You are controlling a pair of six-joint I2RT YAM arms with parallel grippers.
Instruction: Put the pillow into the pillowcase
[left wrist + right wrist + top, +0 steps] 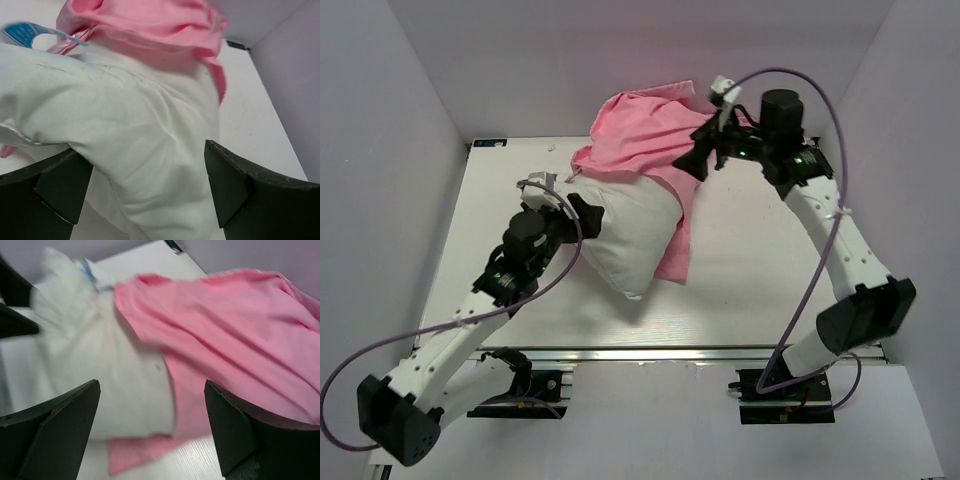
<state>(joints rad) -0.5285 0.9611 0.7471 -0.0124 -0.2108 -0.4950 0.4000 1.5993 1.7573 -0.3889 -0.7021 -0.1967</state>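
The white tabletop (750, 260) fills most of the space between the pale walls. On its left-centre part lies the big plump white fabric pillow (625, 235), set at a slant, its near end bare and pointing toward the arm bases. The shiny pink satin pillowcase (640, 135) is bunched over the pillow's far end and humps up toward the back wall. One flap of it trails down the pillow's right side and lies flat on the table. I cannot tell how far the pillow sits inside it.

The left gripper (585, 213) is at the pillow's left edge, its dark fingers spread wide with white cloth bulging between them, not pinched. The right gripper (700, 148) is at the right side of the pink heap, fingers spread just as wide and clamping nothing. A small blue and white label (22, 32) sticks out where the pillow meets the pink fabric.
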